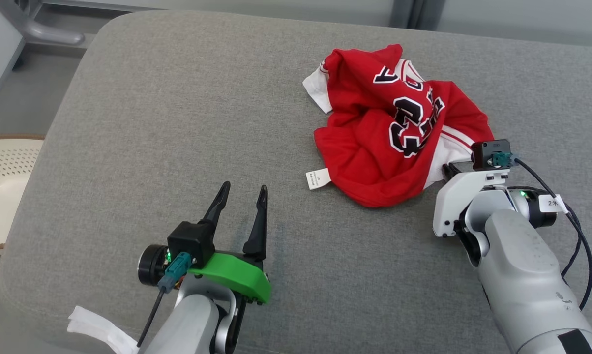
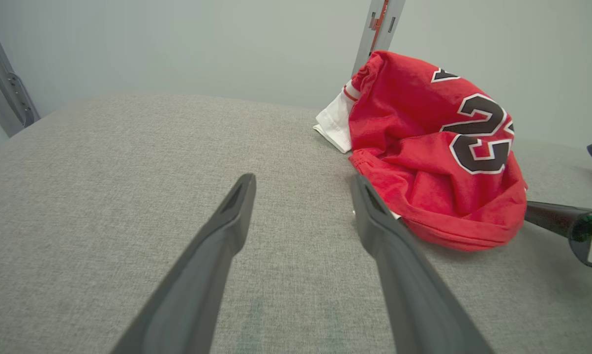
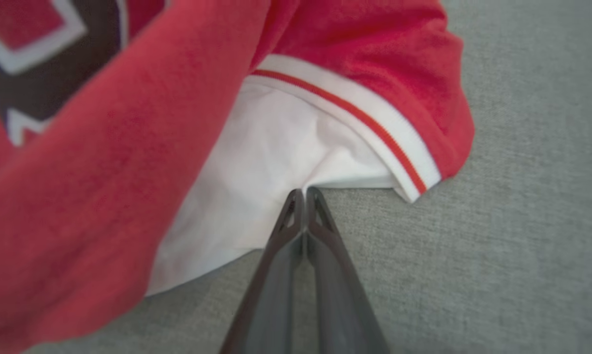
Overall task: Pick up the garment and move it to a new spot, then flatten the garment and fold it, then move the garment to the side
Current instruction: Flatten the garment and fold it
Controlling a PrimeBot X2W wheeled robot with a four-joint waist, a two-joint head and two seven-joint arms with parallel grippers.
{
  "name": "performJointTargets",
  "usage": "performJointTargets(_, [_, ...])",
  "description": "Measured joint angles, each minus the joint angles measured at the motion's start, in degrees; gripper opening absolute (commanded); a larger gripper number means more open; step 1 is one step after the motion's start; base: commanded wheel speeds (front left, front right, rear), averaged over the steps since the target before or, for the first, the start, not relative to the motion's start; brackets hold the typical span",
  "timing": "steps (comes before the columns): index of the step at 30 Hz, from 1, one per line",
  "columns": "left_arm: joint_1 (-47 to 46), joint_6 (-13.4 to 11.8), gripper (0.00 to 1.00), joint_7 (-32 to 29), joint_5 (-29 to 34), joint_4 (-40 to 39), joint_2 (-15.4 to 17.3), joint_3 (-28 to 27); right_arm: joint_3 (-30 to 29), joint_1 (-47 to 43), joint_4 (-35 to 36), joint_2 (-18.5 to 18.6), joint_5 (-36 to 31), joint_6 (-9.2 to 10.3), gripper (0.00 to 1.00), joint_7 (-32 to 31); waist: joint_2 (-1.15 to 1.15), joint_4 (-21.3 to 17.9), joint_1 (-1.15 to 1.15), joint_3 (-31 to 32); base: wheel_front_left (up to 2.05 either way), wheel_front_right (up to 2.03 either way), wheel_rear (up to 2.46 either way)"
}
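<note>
Jersey (image 1: 399,132), crumpled red-and-white at the far right of the grey cushion (image 1: 178,123), is pinched at its white edge by the closed right gripper (image 3: 303,194), apparently for lifting, while the left gripper (image 1: 244,187) is held wide open, well apart.

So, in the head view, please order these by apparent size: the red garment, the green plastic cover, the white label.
Largest: red garment.
Then: green plastic cover, though it is nearer the camera.
Smallest: white label.
</note>
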State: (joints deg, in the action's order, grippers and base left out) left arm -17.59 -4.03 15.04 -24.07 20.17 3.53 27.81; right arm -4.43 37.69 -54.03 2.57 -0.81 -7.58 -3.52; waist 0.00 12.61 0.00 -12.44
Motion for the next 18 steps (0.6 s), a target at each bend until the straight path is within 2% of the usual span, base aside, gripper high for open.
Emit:
performJointTargets(4, [0.79, 0.29, 1.0, 0.0, 0.43, 0.36, -0.02, -0.49, -2.18, 0.52, -1.21, 0.4, -1.88, 0.01, 0.0, 3.2, 0.0, -1.51, 0.0, 0.52, 0.0, 0.0, 0.0])
performJointTargets(8, [1.44, 0.48, 1.0, 0.0, 0.68, 0.66, -0.04, -0.8, -4.28, 0.16, -0.81, 3.55, -2.4, 0.02, 0.0, 5.49, 0.0, -3.08, 0.0, 1.3, 0.0, 0.0, 0.0])
performJointTargets(13, [2.39, 0.57, 1.0, 0.0, 1.01, 0.85, 0.07, -1.09, -3.61, -2.66, 1.04, 8.42, -1.24, 0.02, 0.0, 5.37, 0.0, -5.05, 0.0, 2.21, 0.0, 0.0, 0.0])
performJointTargets(18, [2.94, 0.58, 1.0, 0.0, 1.52, 0.76, 0.23, -1.1, -2.3, -6.28, 4.78, 11.0, 1.14, 0.02, 0.0, 3.11, 0.0, -6.38, 0.0, 2.42, 0.0, 0.0, 0.0])
